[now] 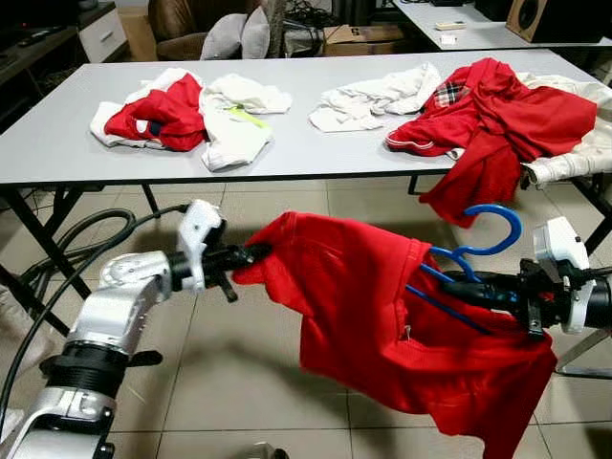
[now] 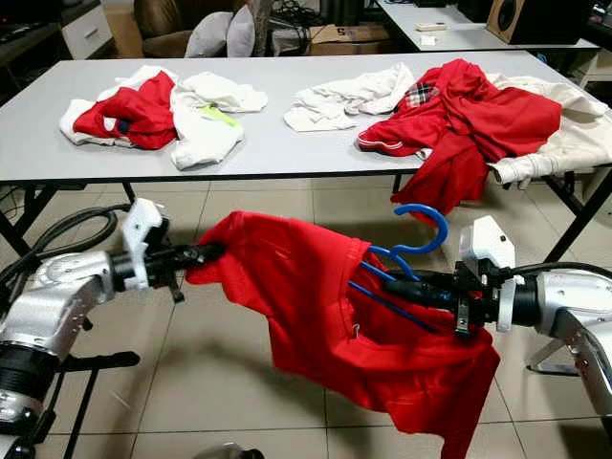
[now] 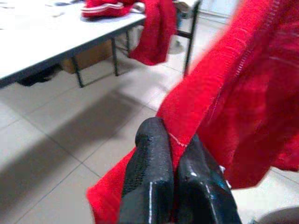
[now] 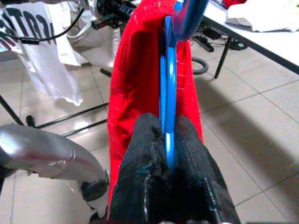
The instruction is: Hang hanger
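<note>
Red shirt (image 1: 382,325): nearest the camera, stretched between both arms above the tiled floor (image 1: 239,382), its right part sagging low.
Left claw (image 1: 251,255): at the left, fingers (image 3: 154,177) clamped on the shirt's left edge.
Right claw (image 1: 459,287): at the right, closed on the blue hanger (image 1: 478,253).
Blue hanger: partly inside the shirt, hook curling up beside the collar, nearer than the desk.
Desk (image 1: 57,143): farther off, grey, carrying heaps of clothes: red and white pile (image 1: 182,115) at far left, white garment (image 1: 373,96) in the middle, red garments (image 1: 497,124) at the right, draping over the near edge.
</note>
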### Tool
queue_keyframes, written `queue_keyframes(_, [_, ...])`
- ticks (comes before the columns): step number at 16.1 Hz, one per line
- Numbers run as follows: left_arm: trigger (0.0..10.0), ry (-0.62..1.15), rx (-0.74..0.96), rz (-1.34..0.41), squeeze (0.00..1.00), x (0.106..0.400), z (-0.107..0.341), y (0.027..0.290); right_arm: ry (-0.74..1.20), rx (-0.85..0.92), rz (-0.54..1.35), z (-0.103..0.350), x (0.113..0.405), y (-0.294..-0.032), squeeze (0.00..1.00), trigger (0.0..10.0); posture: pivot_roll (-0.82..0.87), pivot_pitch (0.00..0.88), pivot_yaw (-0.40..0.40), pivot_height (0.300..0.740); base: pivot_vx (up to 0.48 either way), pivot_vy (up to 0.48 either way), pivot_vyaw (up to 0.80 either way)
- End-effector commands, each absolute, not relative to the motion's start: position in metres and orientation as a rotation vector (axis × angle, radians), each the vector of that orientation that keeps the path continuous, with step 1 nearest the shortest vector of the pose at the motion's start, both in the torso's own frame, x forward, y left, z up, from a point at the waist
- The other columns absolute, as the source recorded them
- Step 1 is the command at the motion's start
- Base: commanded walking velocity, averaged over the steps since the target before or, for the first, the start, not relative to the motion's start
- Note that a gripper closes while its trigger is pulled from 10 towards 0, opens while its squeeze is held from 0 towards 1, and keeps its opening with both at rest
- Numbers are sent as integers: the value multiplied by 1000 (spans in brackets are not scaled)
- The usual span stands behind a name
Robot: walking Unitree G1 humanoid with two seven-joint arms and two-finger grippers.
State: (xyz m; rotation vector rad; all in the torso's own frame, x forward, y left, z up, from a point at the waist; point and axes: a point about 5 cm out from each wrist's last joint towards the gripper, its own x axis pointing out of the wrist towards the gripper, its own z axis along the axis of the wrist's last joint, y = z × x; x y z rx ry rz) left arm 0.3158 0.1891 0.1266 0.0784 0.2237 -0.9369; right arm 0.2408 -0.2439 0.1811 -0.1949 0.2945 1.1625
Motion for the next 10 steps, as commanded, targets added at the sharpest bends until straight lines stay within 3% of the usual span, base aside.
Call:
queue_keyframes(1, [0, 195, 90, -889, 0, 322, 136, 198, 254, -217, 1174, 189, 243, -243, 0, 10000, -137, 0, 87, 740, 0, 0, 0])
queue_keyframes(5, [0, 166, 112, -740, 0, 332, 141, 215, 257, -220, 1169, 189, 242, -245, 0, 10000, -140, 0, 90, 740, 0, 0, 0])
queue_keyframes(7, [0, 92, 55, -499, 0, 346, 152, 237, 280, -225, 1172, 186, 240, -247, 0, 10000, -141, 0, 90, 740, 0, 0, 0])
queue_keyframes(10, [0, 63, -39, -417, 0, 350, 157, 246, 294, -225, 1176, 184, 238, -248, 0, 10000, -141, 0, 90, 740, 0, 0, 0])
